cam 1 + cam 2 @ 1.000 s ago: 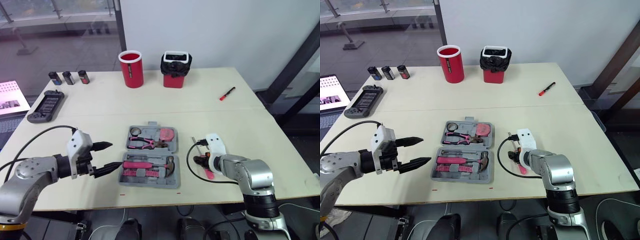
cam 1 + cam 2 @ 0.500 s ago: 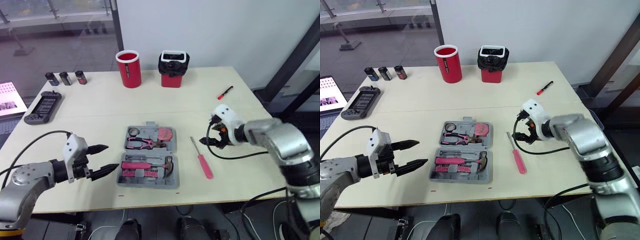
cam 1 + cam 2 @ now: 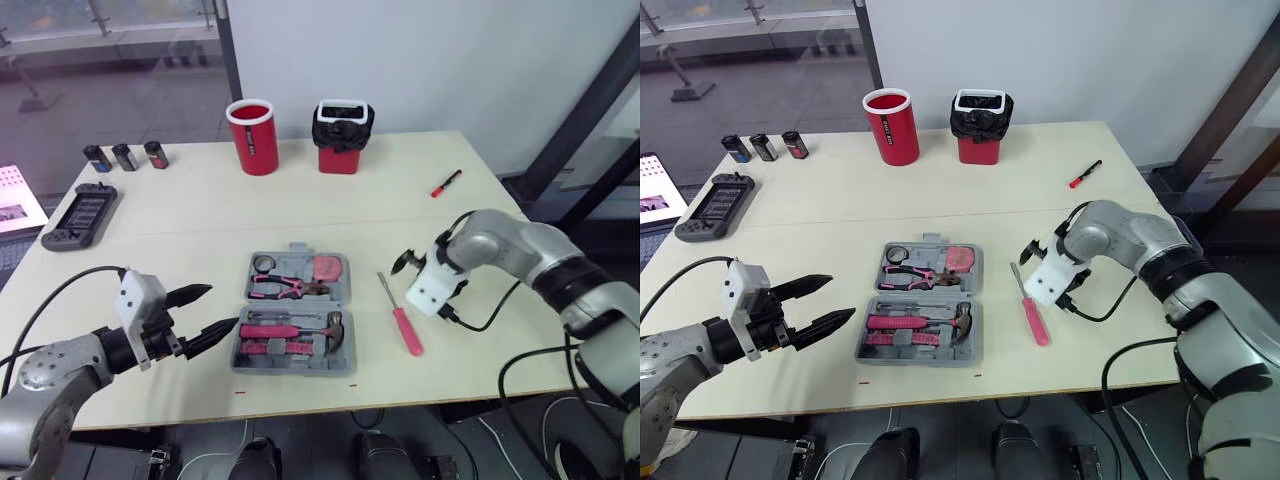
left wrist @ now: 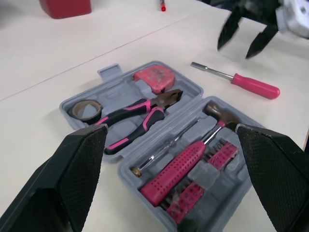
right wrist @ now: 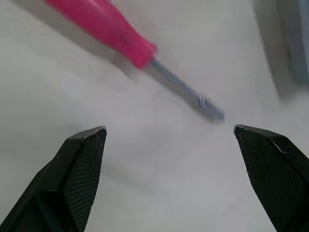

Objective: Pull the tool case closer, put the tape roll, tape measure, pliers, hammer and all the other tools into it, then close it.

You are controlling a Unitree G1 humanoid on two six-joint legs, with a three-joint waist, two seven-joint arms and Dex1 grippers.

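The right pincer (image 3: 408, 263), spread wide, aims at the pink-handled steel screwdriver (image 3: 400, 313) lying just ahead of its tips, likely lining up a grasp, while the spread left pincer (image 3: 218, 307) faces the open grey plastic tool case (image 3: 244, 360).

The left arm (image 3: 50, 368) and right arm (image 3: 512, 248) are rounded silver-grey metal shells with black joint bands. A white boxy housing (image 3: 139, 297) sits at each wrist, trailing a thin black cable (image 3: 62, 284). The left gripper (image 3: 218, 307) and right gripper (image 4: 243, 42) have pointed black jaws, mesh-textured inside.
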